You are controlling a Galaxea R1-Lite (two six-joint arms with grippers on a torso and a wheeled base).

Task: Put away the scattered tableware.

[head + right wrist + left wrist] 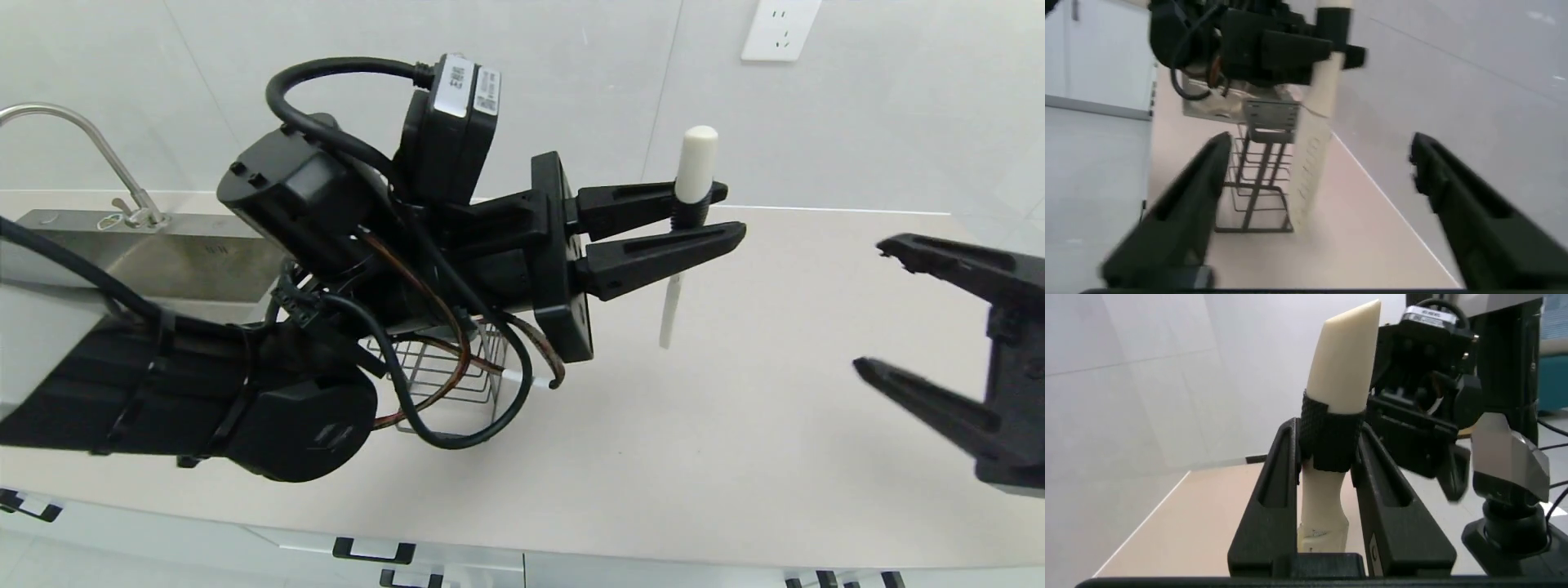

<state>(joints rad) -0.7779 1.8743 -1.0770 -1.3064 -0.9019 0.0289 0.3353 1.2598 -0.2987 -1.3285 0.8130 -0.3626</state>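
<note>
We see the left claw (pixel 725 214) raised above the desk (pixel 735 441), pinching a cream-handled utensil (pixel 700 159) upright; it may be a knife, though its thin lower end is hard to make out. A wire rack (pixel 416 371) stands on the desk beneath the left arm, near the sink (pixel 180 261). The right claw (pixel 869 304) hangs spread wide, well apart from the utensil.

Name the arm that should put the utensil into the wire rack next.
Left. The left gripper is shut on the upright cream-handled white utensil, close to the grey wire rack; the right gripper is open, empty and farther off.
</note>
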